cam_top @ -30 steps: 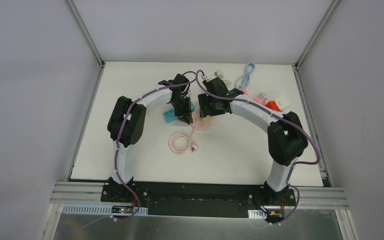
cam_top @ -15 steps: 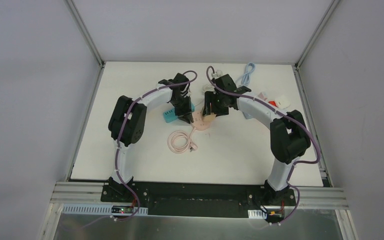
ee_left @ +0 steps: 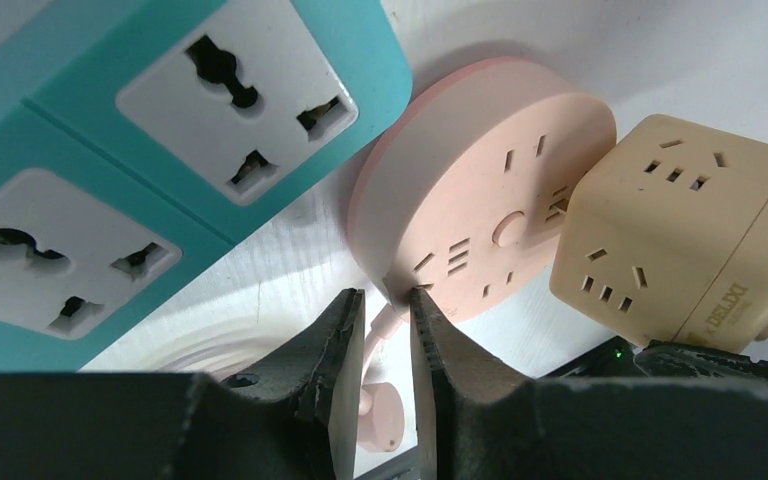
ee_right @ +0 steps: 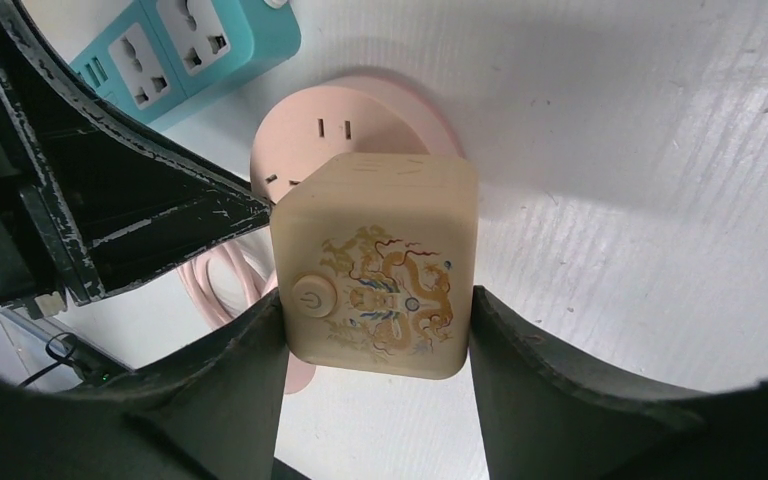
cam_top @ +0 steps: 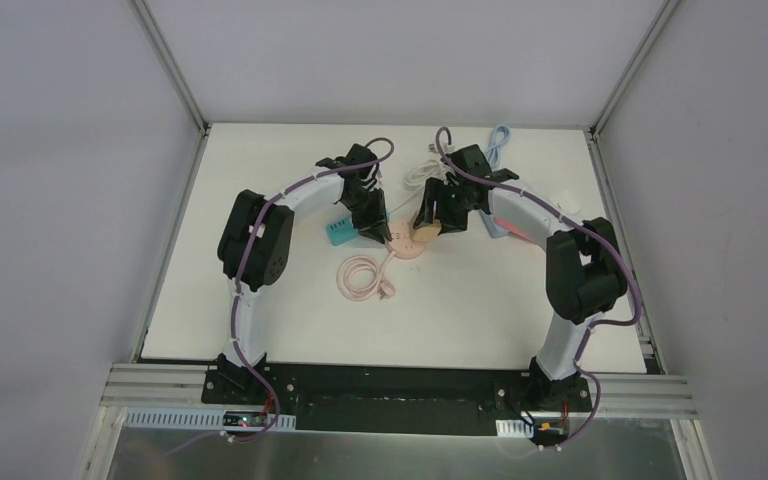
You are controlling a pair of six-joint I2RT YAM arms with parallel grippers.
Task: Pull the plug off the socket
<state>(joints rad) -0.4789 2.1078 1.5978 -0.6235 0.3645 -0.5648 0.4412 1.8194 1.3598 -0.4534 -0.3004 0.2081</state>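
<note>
Where grey walls (cam_top: pixel 60 200) enclose the white table (cam_top: pixel 480 300), left pincer (ee_left: pixel 388 312) nips the pink cord (ee_right: pixel 230 280) — right pincer (ee_right: pixel 375 330) clamps the plug (ee_right: pixel 375 240).

the socket (ee_left: pixel 480 190) lies on the table (cam_top: pixel 290 320), nearer its far edge. the plug (ee_right: pixel 375 265) sits on its right part. the strip (cam_top: pixel 340 232) lies just left of the socket, the cord (cam_top: pixel 360 280) before it, cables (cam_top: pixel 418 176) behind by the far edge.

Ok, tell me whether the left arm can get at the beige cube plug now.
Probably not. The right tool clamps the beige cube plug from both sides, and the left tool is shut on the pink cable at the edge of the pink socket, so it would need to let go first.
</note>
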